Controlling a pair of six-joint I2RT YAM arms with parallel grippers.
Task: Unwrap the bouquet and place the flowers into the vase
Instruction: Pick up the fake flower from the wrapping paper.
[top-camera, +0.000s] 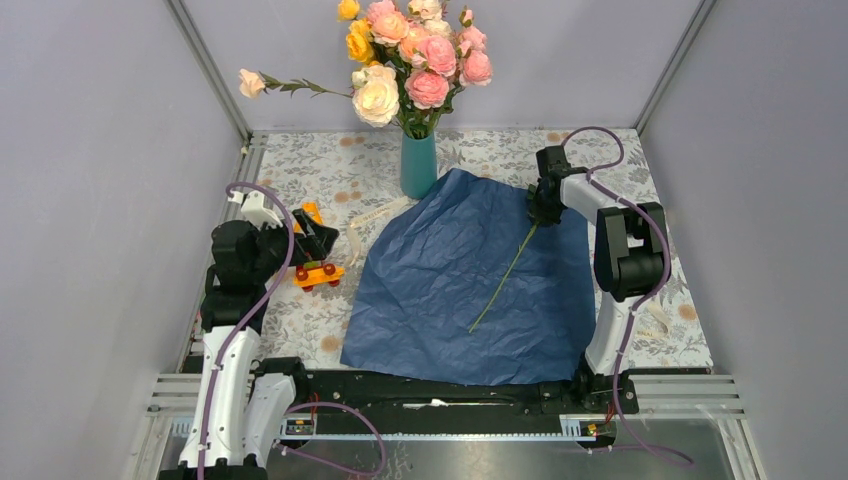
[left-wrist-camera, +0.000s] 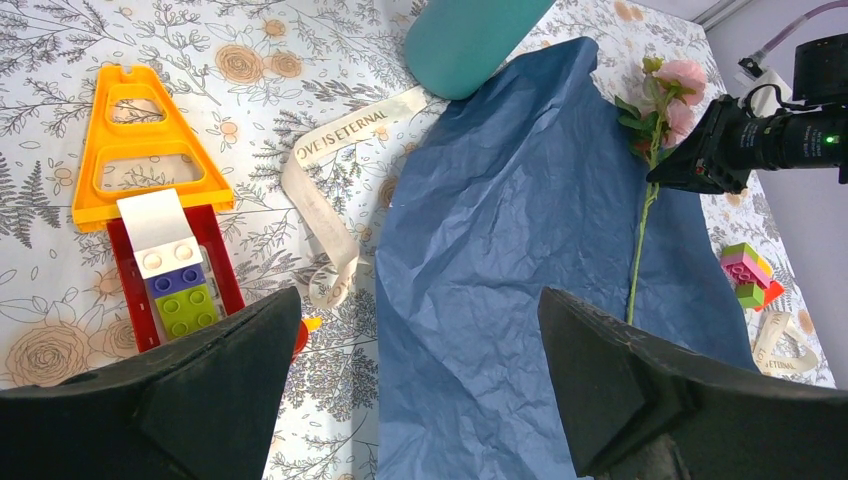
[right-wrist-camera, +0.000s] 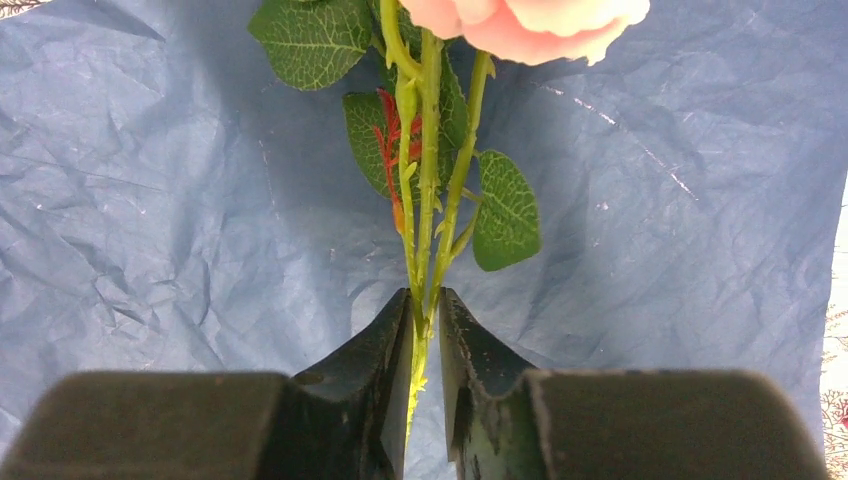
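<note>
Flowers (right-wrist-camera: 428, 200): thin green stems with leaves and a pink bloom at the top of the right wrist view. The stems run straight down between the fingers (right-wrist-camera: 360, 380) of the right gripper (right-wrist-camera: 425, 300). Jaws nearly together, pinching the stems from both sides just below the lowest leaves; only a sliver of gap shows.

Beneath lies the blue paper (top-camera: 450, 290), navy side up and crinkled. It is spread flat over the middle of the worktop (top-camera: 300, 170), with its near edge at the worktop's near edge. The grip sits over the paper's far right corner. From there the long stem trails diagonally toward the near left, across the paper. Whether the stem's tail rests on the paper or hangs just clear: cannot tell.

Vase (top-camera: 419, 165): upright at the middle of the far edge, just beyond the paper's far corner. It carries a large bunch of yellow, cream and pink roses (top-camera: 410, 55).

Left gripper (left-wrist-camera: 418, 305): jaws wide apart, poised over the worktop near the left edge. Under it is an orange and red block toy (left-wrist-camera: 150, 200). A cream printed ribbon (left-wrist-camera: 320, 210) lies between the toy and the paper. Small coloured bricks (left-wrist-camera: 745, 275) lie beside the paper's right edge.
</note>
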